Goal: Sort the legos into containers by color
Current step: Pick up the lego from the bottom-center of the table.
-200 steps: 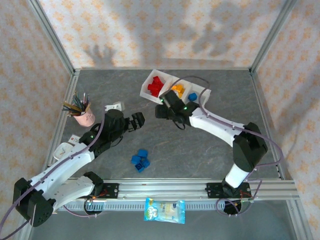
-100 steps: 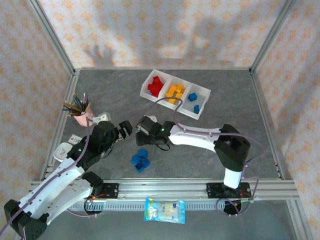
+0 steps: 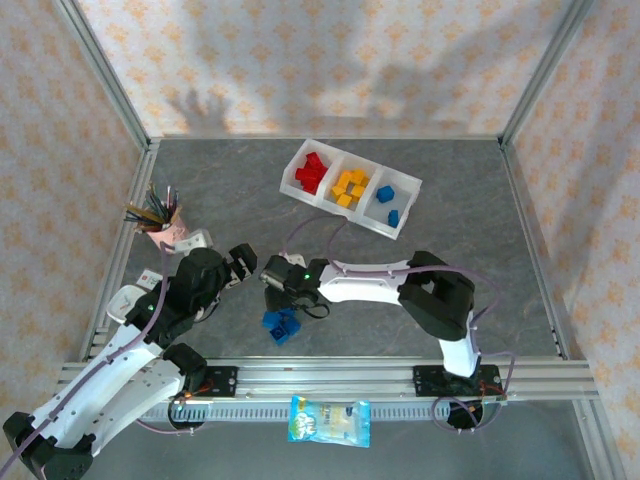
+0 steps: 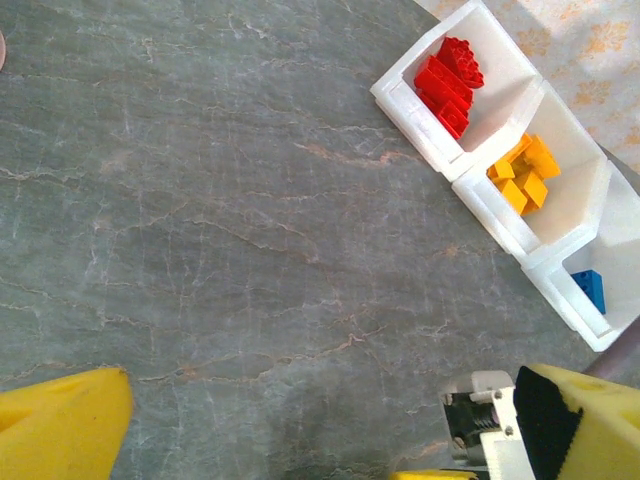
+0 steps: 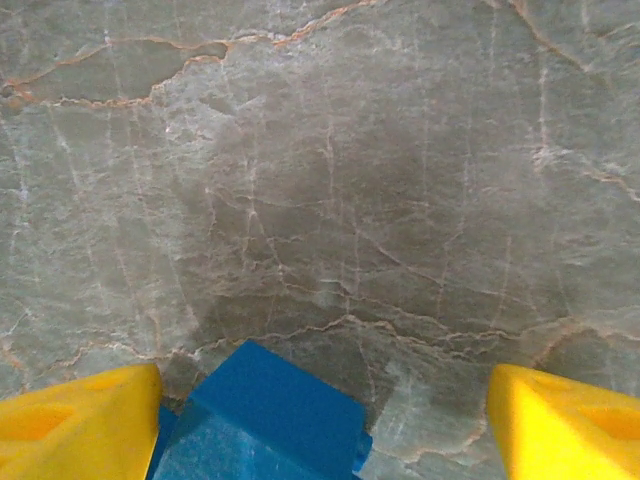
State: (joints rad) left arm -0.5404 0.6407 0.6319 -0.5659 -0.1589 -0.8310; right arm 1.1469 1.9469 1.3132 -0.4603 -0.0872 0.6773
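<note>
Right gripper (image 5: 322,390) spread over the blue bricks (image 3: 281,323).
Left gripper (image 4: 310,425), also spread, faces bare table (image 4: 200,200); its camera sees the tray (image 4: 452,166) rim.

My overhead camera looks down from above and behind both arm bases, taking in the whole table (image 3: 480,200). My left wrist camera rides high, facing down and forward, the tray (image 4: 415,130) far ahead of its jaws; the overhead shares that tray. My right wrist camera hangs close to the table, blue bricks (image 5: 270,420) between its jaws, shared overhead too.
</note>
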